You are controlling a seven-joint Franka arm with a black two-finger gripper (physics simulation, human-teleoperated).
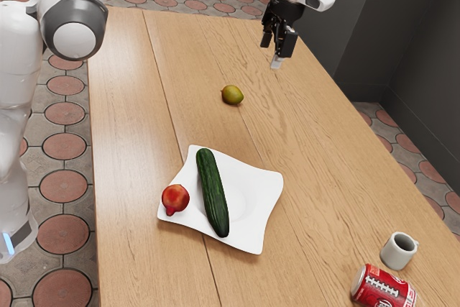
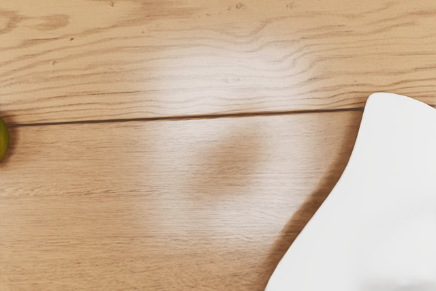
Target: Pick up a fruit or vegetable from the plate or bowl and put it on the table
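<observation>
My gripper (image 1: 277,51) hangs over the far part of the table, high above the wood; how its fingertips stand is unclear. On the white plate (image 1: 248,231) lie a long dark green cucumber (image 1: 213,192) and, by the corner on the exterior view's left, a red fruit (image 1: 175,198). A yellow-green fruit (image 1: 232,95) rests on bare wood beyond the plate. In the wrist view, part of the plate (image 2: 388,189) and a sliver of the green fruit (image 2: 3,140) stand on opposite sides, with wood between them.
The wooden table (image 1: 129,106) runs lengthwise away from the exterior camera. A grey-white mug (image 1: 397,252) stands near its edge on the exterior view's right, and a red can (image 1: 381,289) lies on its side just nearer than the mug.
</observation>
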